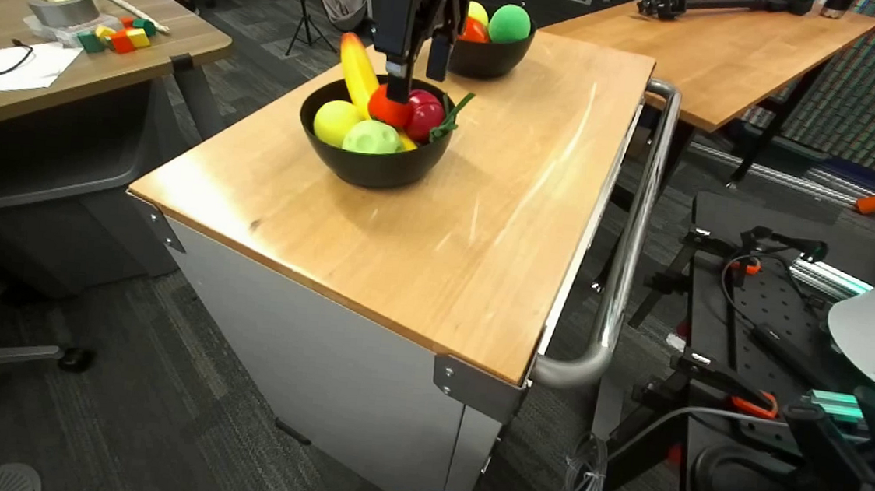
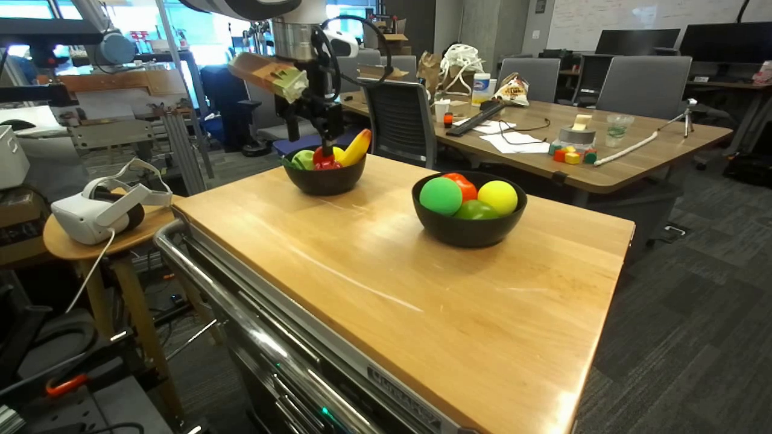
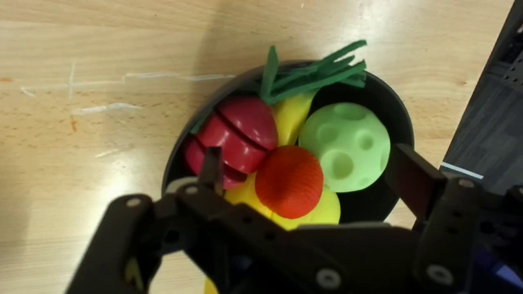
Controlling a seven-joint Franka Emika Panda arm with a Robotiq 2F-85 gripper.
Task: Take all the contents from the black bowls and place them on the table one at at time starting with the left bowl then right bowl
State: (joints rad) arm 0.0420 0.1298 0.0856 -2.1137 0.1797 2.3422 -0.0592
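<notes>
In an exterior view, your gripper (image 1: 417,86) points down over the banana bowl (image 1: 373,169), fingers (image 1: 398,89) apart; that black bowl sits on the worktop (image 1: 375,248), close to the long edge opposite the rail handle (image 1: 645,238); it holds a yellow banana (image 1: 359,75) leaning up past the rim, a yellow fruit (image 1: 335,122), a pale green pitted ball (image 1: 372,138), a red-orange ball (image 1: 385,111) and a dark red segmented fruit (image 1: 426,116); green leaves (image 1: 451,118) stick out over the rim; one fingertip overlaps the red-orange ball from here, can't tell if it touches; the pepper bowl (image 1: 491,61), also black, stands beyond, along the same long edge, partly behind your gripper.

In an exterior view, the pepper bowl stands nearer, with a green ball (image 2: 441,196), an orange-red pepper (image 2: 463,184), a yellow ball (image 2: 498,198) and a darker green piece (image 2: 476,210) inside; your gripper hangs at the banana bowl, toward the far short edge of the worktop; white headset (image 2: 78,217) on a wooden stool (image 2: 60,246) past the corner at the rail handle.

In the wrist view, your fingers are spread wide over the banana bowl, one above the dark red segmented fruit, one by the rim; the red-orange ball lies between them, yellow showing under it, just beside the pale green pitted ball.
</notes>
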